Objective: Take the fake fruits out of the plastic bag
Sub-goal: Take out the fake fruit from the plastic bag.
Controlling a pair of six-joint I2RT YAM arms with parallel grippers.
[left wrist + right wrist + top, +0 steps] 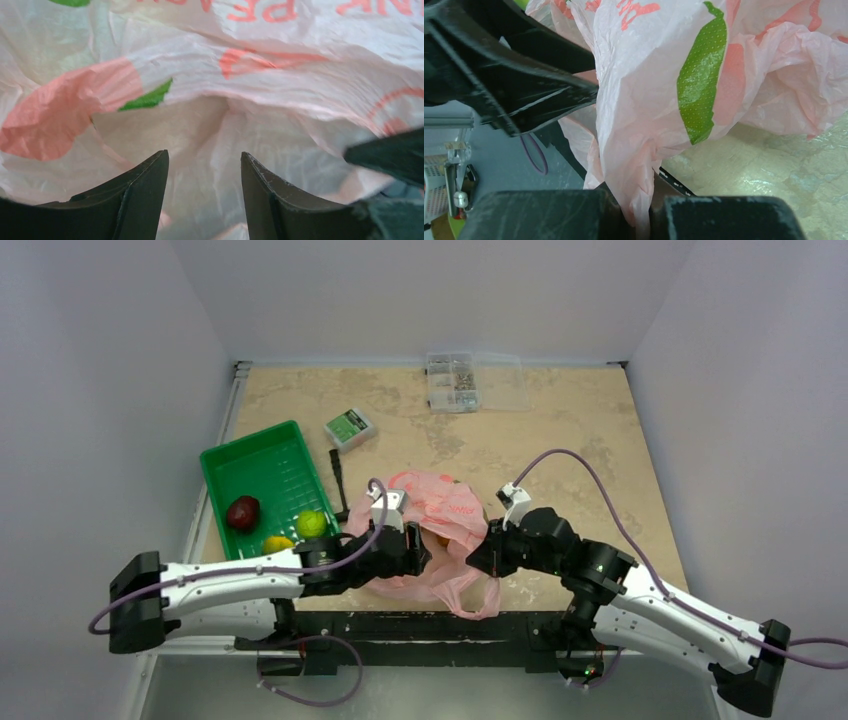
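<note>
The pink plastic bag [448, 515] lies at the table's near middle, between both arms. My right gripper [478, 558] is shut on a bunched fold of the bag [644, 200] and holds its right side up. My left gripper [425, 552] is open at the bag's mouth, its fingers [145, 195] apart with only bag film [210, 135] between them. A bit of orange fruit [441, 537] shows at the bag's mouth. A dark red fruit [242, 512], a lime green fruit [311, 524] and a yellow fruit [277, 544] lie in the green tray [260, 455].
A small green-labelled box [349, 427] lies to the right of the tray. A clear parts box [452, 382] stands at the far edge. A thin black tool [339, 486] lies between tray and bag. The bag's loop handles [478, 598] hang over the near edge.
</note>
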